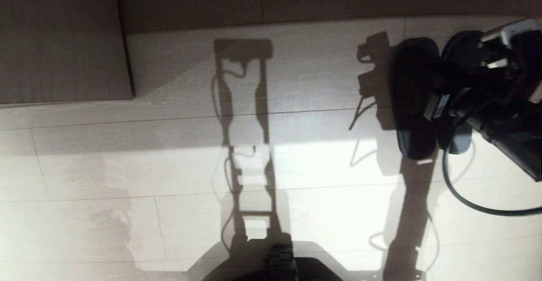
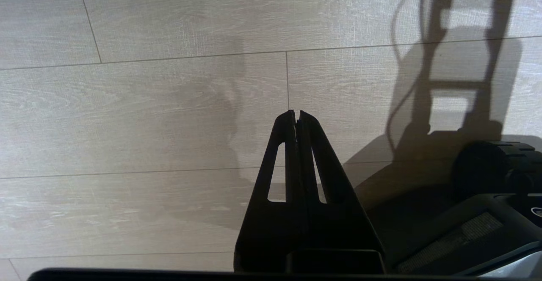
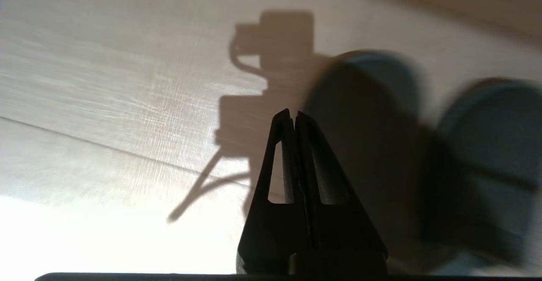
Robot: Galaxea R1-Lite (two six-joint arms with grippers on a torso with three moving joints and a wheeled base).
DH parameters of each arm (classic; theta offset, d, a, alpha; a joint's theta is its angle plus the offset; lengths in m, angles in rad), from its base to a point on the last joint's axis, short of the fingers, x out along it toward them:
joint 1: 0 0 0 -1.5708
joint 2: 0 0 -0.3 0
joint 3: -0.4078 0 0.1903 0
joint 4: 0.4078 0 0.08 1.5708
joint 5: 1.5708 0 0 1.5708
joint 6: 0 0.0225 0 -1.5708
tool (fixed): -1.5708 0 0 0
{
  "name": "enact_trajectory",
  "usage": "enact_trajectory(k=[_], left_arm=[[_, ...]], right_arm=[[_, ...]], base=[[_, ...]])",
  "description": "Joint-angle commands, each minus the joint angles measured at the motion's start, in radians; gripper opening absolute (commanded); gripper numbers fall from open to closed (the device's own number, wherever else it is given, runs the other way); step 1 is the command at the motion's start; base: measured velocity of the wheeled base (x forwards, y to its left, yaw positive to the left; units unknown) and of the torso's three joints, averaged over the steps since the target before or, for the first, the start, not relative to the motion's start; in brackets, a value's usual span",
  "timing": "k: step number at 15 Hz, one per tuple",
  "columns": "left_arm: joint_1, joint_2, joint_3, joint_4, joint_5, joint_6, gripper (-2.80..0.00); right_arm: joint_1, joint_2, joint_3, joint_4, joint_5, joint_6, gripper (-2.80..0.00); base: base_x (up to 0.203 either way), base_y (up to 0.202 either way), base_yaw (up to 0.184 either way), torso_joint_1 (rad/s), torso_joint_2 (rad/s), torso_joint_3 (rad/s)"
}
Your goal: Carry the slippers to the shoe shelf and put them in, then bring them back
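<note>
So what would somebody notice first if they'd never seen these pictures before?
Probably the two dark slippers lying side by side on the pale wood floor, far right in the head view, with the robot's right arm above them. Its right gripper is shut and empty. Next, the long ladder-like shadow down the middle of the sunlit floor.

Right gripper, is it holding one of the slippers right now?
No, the right gripper is shut on nothing, with both slippers lying on the floor beside it.
</note>
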Motion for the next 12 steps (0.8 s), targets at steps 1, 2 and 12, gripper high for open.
enact_trajectory(k=[1, 2, 12], left_arm=[[0.001, 0.000, 0.000, 0.000, 0.001, 0.000, -2.80], [0.001, 0.000, 0.000, -0.002, 0.001, 0.001, -2.80], [0.001, 0.000, 0.000, -0.001, 0.001, 0.001, -2.80]], right_arm=[[0.003, -0.222, 0.085, 0.026, -0.001, -0.002, -2.80], [0.001, -0.294, 0.128, 0.061, -0.001, 0.001, -2.80], [-0.213, -0.930, 0.290, 0.482, 0.060, 0.103, -2.80]], base=[[0.000, 0.000, 0.000, 0.000, 0.00, 0.000], [0.000, 0.000, 0.000, 0.000, 0.00, 0.000], [0.000, 0.000, 0.000, 0.000, 0.00, 0.000]])
